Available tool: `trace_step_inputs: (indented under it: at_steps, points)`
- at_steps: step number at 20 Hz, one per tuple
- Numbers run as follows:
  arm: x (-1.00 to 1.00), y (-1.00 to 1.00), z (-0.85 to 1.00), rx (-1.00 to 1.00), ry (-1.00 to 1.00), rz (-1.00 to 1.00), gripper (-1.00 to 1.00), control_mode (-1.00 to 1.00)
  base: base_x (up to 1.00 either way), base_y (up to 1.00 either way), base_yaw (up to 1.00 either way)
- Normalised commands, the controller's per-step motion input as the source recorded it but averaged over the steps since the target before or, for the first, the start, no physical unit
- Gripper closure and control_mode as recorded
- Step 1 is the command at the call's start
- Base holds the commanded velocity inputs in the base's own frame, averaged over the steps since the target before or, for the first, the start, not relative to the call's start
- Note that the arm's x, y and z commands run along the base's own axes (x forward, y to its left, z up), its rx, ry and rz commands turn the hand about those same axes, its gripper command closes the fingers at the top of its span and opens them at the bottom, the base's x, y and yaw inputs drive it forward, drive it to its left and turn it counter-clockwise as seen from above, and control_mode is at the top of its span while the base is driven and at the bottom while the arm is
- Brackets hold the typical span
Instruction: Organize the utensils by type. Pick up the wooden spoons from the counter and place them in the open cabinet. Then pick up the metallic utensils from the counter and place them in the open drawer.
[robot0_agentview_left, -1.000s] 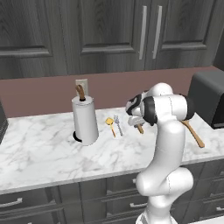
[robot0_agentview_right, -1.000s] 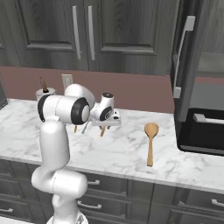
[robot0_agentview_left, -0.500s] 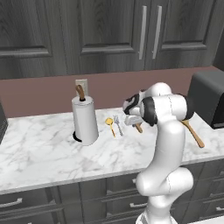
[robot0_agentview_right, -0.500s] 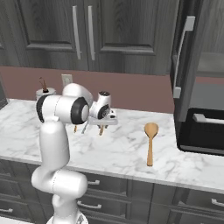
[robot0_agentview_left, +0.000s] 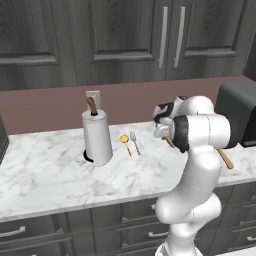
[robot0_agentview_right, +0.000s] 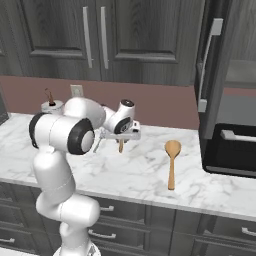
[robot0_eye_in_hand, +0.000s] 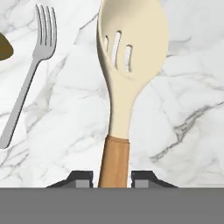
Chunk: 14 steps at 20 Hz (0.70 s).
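We see the gripper (robot0_eye_in_hand: 112, 177) low over the tabletop (robot0_eye_in_hand: 183, 87), jaws narrowed onto the orange-brown handle of the slotted cream wooden spoon (robot0_eye_in_hand: 129, 52), one finger tip (robot0_eye_in_hand: 81, 178) at each side of it; whether they fully pinch it we cannot tell. Silver fork (robot0_eye_in_hand: 30, 70) lies just beside that spoon, gold spoon (robot0_agentview_left: 124, 140) next to it. All-brown wooden spoon (robot0_agentview_right: 172, 161) lies well apart, near the black appliance (robot0_agentview_right: 232, 150). Upper cabinet at the right open, the others shut. Paper-towel roll (robot0_agentview_left: 97, 136) stands upright.

The white arm (robot0_agentview_left: 195, 150) fills the right of the frame; a paper-towel roll (robot0_agentview_left: 97, 136) stands left of centre on the counter (robot0_agentview_left: 45, 170); gold spoon (robot0_agentview_left: 125, 142) and fork (robot0_agentview_left: 134, 142) lie just beside it.
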Motion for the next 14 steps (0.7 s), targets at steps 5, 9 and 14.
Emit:
trace_step_inputs:
  at_steps: [5, 9, 14]
  points:
    - [-0.78, -0.34, 0.84, 0.06, 0.05, 0.06, 1.00, -1.00, 0.00, 0.00, 0.00]
    - [-0.96, 0.00, 0.53, 0.00, 0.22, 0.12, 1.00, -1.00, 0.00, 0.00, 0.00]
    - [-1.00, 0.15, 0.16, -0.01, 0.18, 0.12, 1.00, -1.00, 0.00, 0.00, 0.00]
